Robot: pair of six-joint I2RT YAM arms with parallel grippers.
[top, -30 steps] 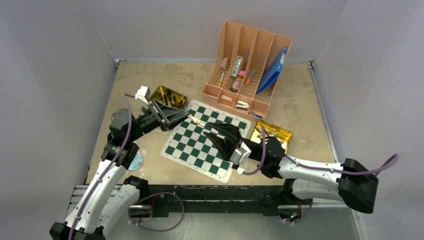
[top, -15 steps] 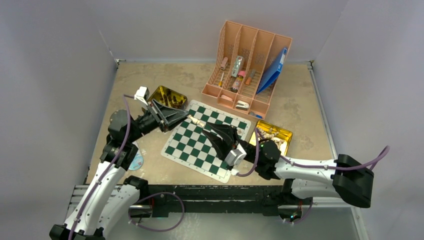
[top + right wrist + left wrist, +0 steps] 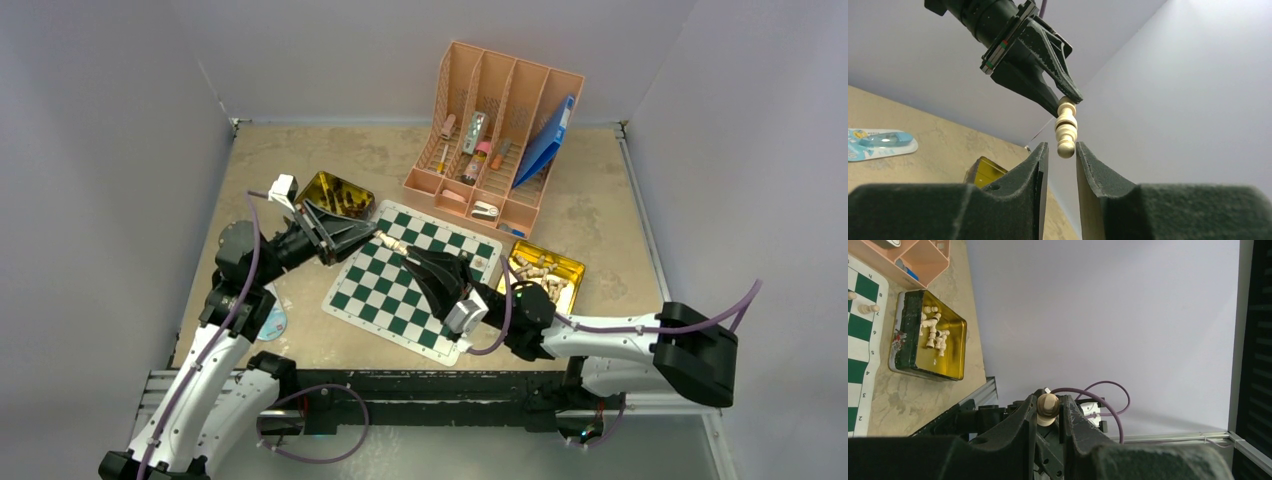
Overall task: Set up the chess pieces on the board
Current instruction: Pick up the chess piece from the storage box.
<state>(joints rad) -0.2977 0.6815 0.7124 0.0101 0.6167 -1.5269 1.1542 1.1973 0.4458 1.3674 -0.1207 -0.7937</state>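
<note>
Mid-handover: the left claw (image 3: pixel 374 237) is clamped on a pale chess piece (image 3: pixel 1066 131) above the upper-left edge of the board (image 3: pixel 385 295). The right claw (image 3: pixel 1062 150), slightly apart around the piece's free end, likely needs closing next.

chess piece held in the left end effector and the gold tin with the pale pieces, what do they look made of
The chess piece is pale cream and matte with lathe-like rings, so likely turned wood, though moulded plastic is possible. The gold tin is probably thin metal, judging by its glossy, mirror-like golden walls and floor.
</note>
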